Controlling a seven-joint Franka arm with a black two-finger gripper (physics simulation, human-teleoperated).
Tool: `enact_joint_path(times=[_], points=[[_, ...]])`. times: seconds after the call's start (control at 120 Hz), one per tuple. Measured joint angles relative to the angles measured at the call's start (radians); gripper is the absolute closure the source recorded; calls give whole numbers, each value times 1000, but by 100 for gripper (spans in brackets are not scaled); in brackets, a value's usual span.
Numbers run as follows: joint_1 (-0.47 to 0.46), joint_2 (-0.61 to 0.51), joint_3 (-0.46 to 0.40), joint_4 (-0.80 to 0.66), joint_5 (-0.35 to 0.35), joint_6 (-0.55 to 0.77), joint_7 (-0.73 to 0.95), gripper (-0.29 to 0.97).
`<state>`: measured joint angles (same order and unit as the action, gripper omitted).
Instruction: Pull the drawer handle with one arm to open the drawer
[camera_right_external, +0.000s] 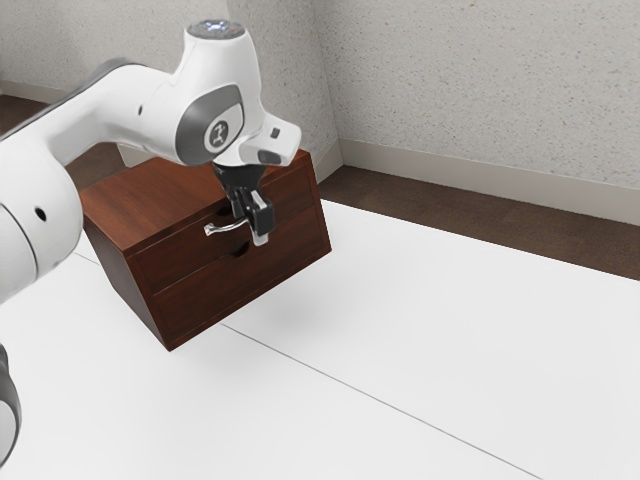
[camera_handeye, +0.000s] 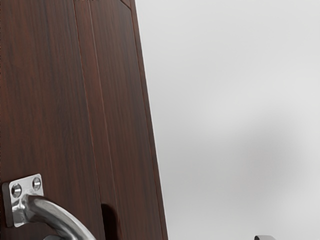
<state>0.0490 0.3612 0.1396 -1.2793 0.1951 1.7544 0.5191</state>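
Arm: your white arm (camera_right_external: 120, 110) comes in from the exterior view's left and bends down in front of the cabinet.
Tabletop: the white tabletop (camera_right_external: 430, 330) lies nearest you, crossed by one thin dark seam (camera_right_external: 380, 402).
End effector: your end effector (camera_right_external: 252, 222) hangs before the upper drawer's front, its fingers (camera_right_external: 263, 225) apart and clamped on nothing.
Handle: the metal drawer handle (camera_right_external: 222, 229) sits just beside the end effector, toward the exterior view's left. The wrist view shows you its curved bar and a two-screw mounting plate (camera_handeye: 22, 199).
Drawer: the upper drawer (camera_right_external: 180, 258) looks level with the front below it.
Cabinet: the dark wooden cabinet (camera_right_external: 150, 190) stands at an angle on the tabletop.
Behind: a brown floor (camera_right_external: 480, 215), then a pale speckled wall (camera_right_external: 480, 80).
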Motion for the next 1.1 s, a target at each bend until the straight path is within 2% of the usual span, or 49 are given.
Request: enact_joint_path(times=[0.267, 0.5, 0.783, 1.1], points=[[-9, -3, 1, -4, -5, -1, -5, 28], [-17, -11, -3, -23, -7, -2, -16, 17], [-31, -36, -9, -46, -11, -10, -30, 32], [-36, -112, -25, -145, -9, -8, -48, 27]])
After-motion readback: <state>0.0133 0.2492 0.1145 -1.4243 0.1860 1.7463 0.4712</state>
